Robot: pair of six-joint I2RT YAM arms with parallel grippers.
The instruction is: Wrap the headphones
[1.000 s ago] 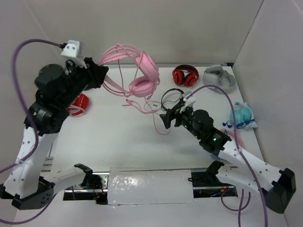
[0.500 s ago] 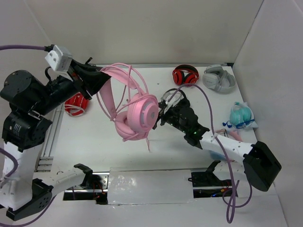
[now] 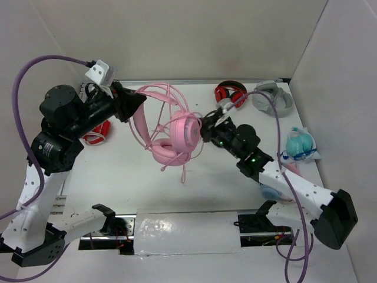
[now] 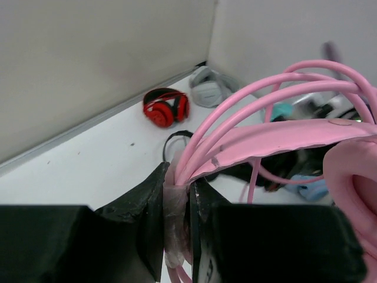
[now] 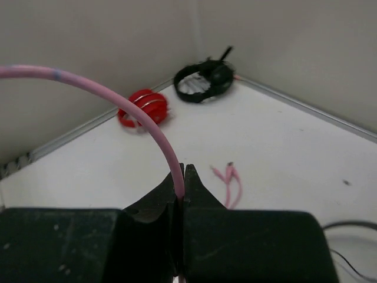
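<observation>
While the left gripper (image 3: 136, 101) is clamping the pink headphones (image 3: 177, 138) by their wire headband (image 4: 277, 88), holding them aloft left of and nearer than the red-and-black headphones (image 3: 230, 94), the right gripper (image 3: 206, 125) is pinching the thin pink cable (image 5: 35, 72) tight between its fingers.

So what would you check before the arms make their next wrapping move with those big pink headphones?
1. Is the left gripper shut on the thin wire headband of the light-pink over-ear headphones? Ok.
2. Is the right gripper pinching the thin pink cable? Ok.
3. Are the headphones lifted off the white table? Ok, as far as the top view shows.
4. Are the cable's plug ends free of snags? Cannot tell.
5. Are the red-and-black headphones and the grey headphones at the back lying apart? Ok.
</observation>
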